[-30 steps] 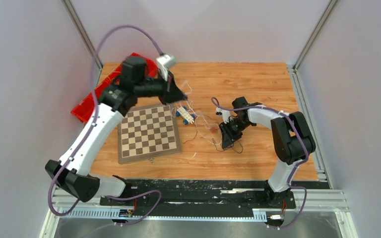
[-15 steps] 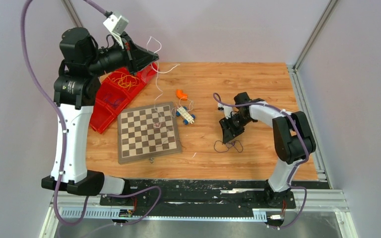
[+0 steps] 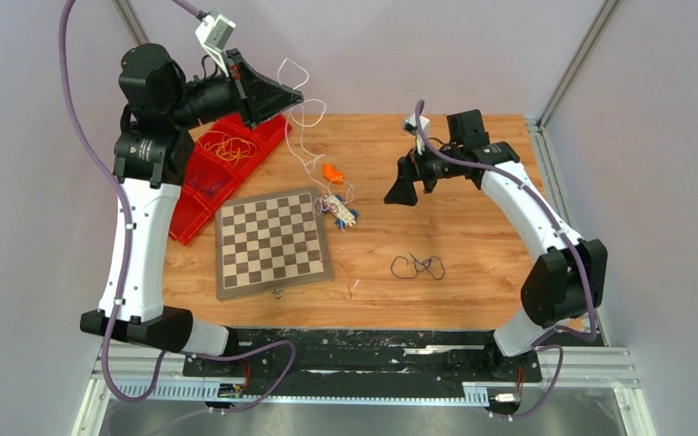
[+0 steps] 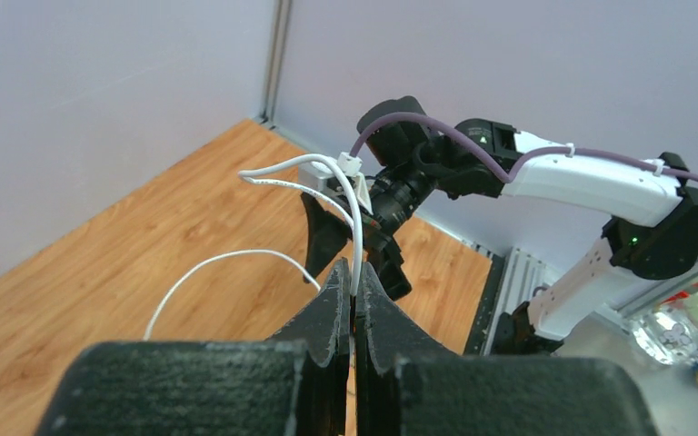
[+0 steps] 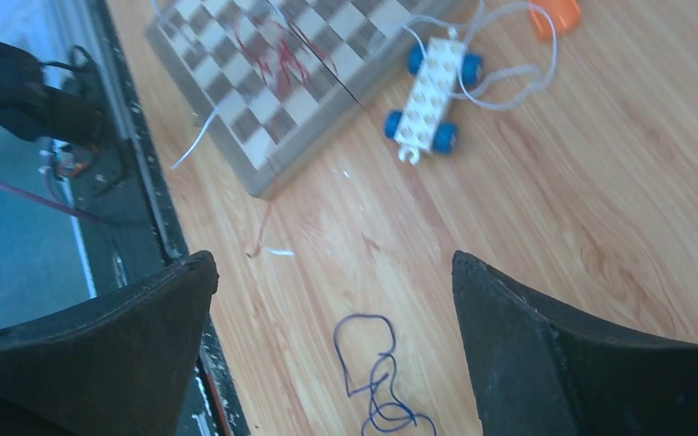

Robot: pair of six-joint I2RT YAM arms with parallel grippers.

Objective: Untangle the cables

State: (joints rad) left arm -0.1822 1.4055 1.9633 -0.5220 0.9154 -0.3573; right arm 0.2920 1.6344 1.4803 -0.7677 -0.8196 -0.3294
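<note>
Left hand (image 3: pixel 296 94) is raised high over the far left corner of the light wooden bench (image 3: pixel 482 263), above a red plastic bin (image 3: pixel 184 218). Its two black fingers are pressed together on a thin white wire (image 4: pixel 355 204). In the left wrist view the wire rises from between the fingertips, arches over and curls back down. From above, it hangs from the left hand in loose loops. It drops toward a small orange piece (image 3: pixel 331 172) and a white toy brick car with blue wheels (image 3: pixel 339 210), both standing on the bench.

In the right wrist view the white wire loops beside the car and past the orange piece.

Right hand (image 5: pixel 329 263) is lifted above the middle of the bench with its fingers spread wide and nothing between them. Under it and toward the near edge, a dark curly wire (image 3: pixel 418 266) lies by itself on the wood in a small tangle of loops. It touches neither hand and is well apart from the car.

A chequered brown-and-cream board (image 3: pixel 271 241) lies flat to the left of the car. A thin dark red wire (image 5: pixel 277 56) hangs crumpled in the air by the car. A short pale strand (image 5: pixel 197 136) lies off the board's near right corner, and a reddish one lies on the wood just beside it.

Inside the red bin, a bunch of yellow-orange wires (image 3: pixel 227 143) sits in the far compartment.
</note>
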